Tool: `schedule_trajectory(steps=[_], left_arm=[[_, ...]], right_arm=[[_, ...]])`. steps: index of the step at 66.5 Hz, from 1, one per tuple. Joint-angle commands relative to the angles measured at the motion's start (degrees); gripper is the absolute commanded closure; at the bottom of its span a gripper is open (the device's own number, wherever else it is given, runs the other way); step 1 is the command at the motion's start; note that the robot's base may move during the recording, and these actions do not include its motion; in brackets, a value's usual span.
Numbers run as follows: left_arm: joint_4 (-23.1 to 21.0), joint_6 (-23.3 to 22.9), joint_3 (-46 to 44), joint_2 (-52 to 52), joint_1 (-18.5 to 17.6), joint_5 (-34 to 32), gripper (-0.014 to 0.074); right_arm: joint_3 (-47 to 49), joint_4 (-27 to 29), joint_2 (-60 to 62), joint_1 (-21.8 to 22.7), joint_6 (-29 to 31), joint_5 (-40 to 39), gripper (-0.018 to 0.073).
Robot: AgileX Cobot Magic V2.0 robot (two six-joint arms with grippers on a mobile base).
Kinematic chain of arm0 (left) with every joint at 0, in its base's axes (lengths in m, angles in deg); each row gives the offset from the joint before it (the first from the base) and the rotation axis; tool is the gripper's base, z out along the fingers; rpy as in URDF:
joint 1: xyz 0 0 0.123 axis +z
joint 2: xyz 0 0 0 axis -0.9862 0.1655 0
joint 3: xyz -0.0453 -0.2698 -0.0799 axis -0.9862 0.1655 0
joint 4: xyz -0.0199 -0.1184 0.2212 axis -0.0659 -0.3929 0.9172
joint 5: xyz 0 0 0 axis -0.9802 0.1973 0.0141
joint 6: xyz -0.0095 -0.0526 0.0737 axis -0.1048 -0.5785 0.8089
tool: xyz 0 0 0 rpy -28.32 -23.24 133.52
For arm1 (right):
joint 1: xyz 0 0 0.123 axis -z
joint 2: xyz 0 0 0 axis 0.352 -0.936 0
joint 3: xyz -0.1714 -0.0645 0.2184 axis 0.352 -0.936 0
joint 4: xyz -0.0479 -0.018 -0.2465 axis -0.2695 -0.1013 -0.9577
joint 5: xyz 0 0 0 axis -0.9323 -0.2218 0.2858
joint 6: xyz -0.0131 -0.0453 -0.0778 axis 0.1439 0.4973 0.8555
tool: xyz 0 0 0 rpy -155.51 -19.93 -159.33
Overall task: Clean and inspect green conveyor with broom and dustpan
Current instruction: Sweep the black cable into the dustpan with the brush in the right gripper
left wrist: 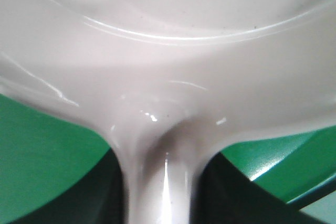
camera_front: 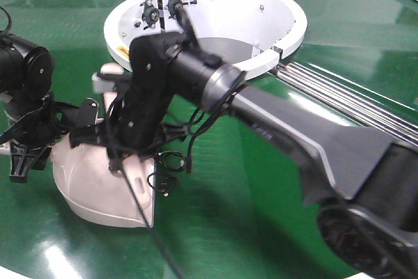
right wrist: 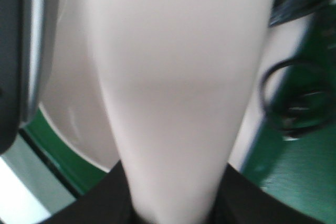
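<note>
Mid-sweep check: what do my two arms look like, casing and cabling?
The right arm is a tapered dark grey link meeting a silver collar, then a black cylinder and boxy black wrist with small screws. Thin black cables loop loosely beneath it. The left arm is all black, with a rounded joint housing. No markings are readable.

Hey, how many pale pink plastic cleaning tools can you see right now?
2. The dustpan lies on the green conveyor at the front view's lower left; the broom is over its scoop, largely hidden behind the right arm there. No others show.
</note>
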Motion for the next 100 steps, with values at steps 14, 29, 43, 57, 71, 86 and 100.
schedule_trajectory(steps=[14,29,43,57,71,86,100], left_arm=[[-1.0,0.3,-1.4,-2.6,-0.8,-0.4,0.0603],[-1.0,0.3,-1.4,-2.6,-0.8,-0.4,0.0603],[-1.0,0.3,-1.4,-2.6,-0.8,-0.4,0.0603],[-1.0,0.3,-1.4,-2.6,-0.8,-0.4,0.0603],[-1.0,0.3,-1.4,-2.6,-0.8,-0.4,0.0603],[-1.0,0.3,-1.4,-2.6,-0.8,-0.4,0.0603],[-1.0,0.3,-1.4,-2.6,-0.8,-0.4,0.0603]], right_arm=[[-10.2,-4.3,12.8,4.8,-1.5,2.2,0.0564],[-23.3,-7.9,15.9,6.1,-4.1,2.2,0.0564],[-31.0,-7.9,15.9,6.1,-5.7,2.2,0.0564],[-32.5,-7.7,15.9,6.2,-7.0,2.2,0.0564],[-32.6,-6.7,14.1,6.2,-8.5,2.2,0.0564],[-32.6,-2.4,10.1,6.0,-8.0,2.3,0.0564],[-31.8,-1.3,7.9,4.5,-6.9,2.3,0.0564]])
